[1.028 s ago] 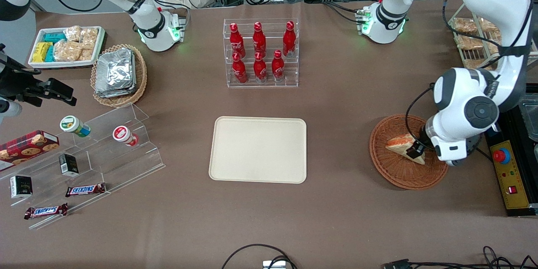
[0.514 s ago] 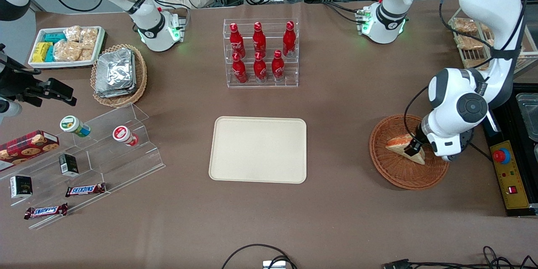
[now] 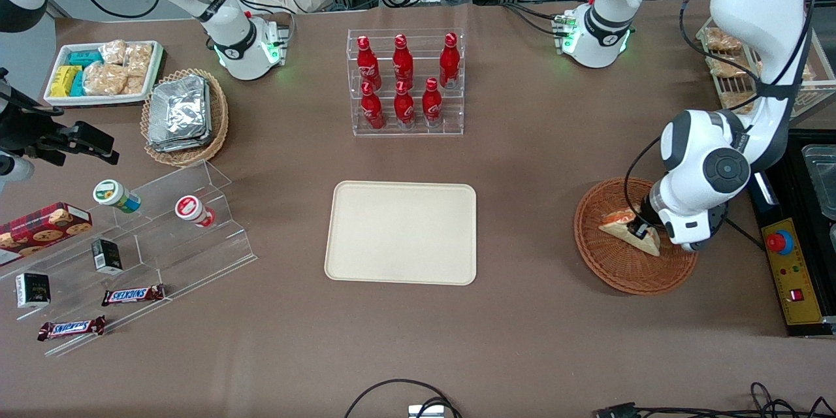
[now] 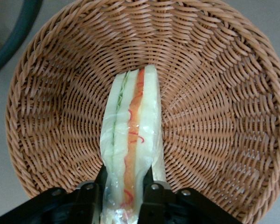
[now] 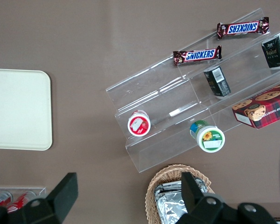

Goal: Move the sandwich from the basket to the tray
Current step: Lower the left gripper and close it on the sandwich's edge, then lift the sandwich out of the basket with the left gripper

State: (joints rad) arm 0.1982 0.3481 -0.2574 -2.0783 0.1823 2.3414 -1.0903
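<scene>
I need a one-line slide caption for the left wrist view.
The hand, shut on the sandwich, inside the brown wicker basket.

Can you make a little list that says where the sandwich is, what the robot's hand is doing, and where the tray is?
sandwich: in the basket, standing on edge
end effector: in the basket, fingers shut on the sandwich
tray: flat on the table, nothing on it, toward the parked arm's end from the basket
step left: carry sandwich to tray
</scene>
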